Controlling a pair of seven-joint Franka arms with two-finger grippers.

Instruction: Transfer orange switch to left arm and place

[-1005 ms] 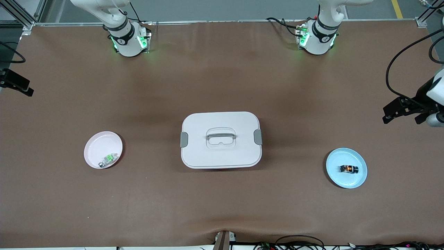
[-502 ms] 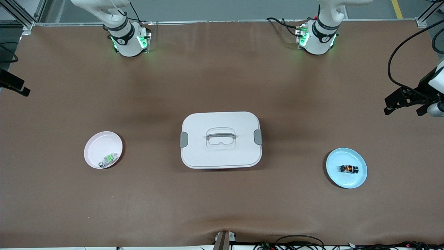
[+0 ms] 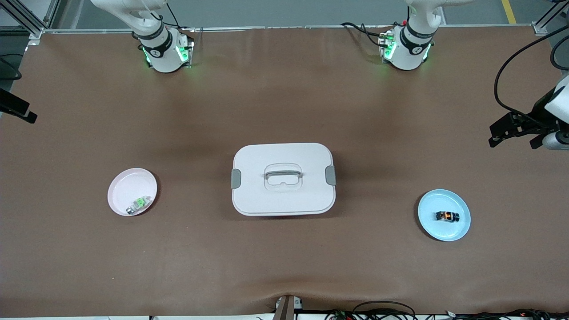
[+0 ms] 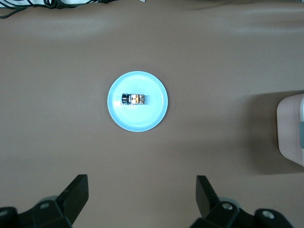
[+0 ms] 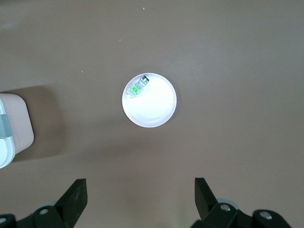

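Note:
The orange switch [image 3: 446, 216] lies on a light blue plate [image 3: 432, 205] toward the left arm's end of the table. It also shows in the left wrist view [image 4: 134, 99] on that plate [image 4: 153, 113]. My left gripper [image 3: 512, 138] hangs open and empty over the table's end, above bare cloth beside the plate; in its wrist view [image 4: 141, 199] the jaws stand wide apart. My right gripper [image 3: 20, 112] is at the other end of the table, open and empty [image 5: 141, 199]. The white box [image 3: 283, 178] stands in the table's middle between the plates.
A pink plate [image 3: 126, 186] holds a small green-and-silver component [image 3: 138, 204] toward the right arm's end; both show in the right wrist view [image 5: 156, 109] [image 5: 139, 86]. The box's edge shows in both wrist views [image 4: 292, 128] [image 5: 14, 128]. Cables lie along the table's near edge [image 3: 382, 309].
My left gripper has risen a little in the front view, away from the blue plate. My right gripper has slid slightly farther off the table's end. The switch, plates and box have not moved.

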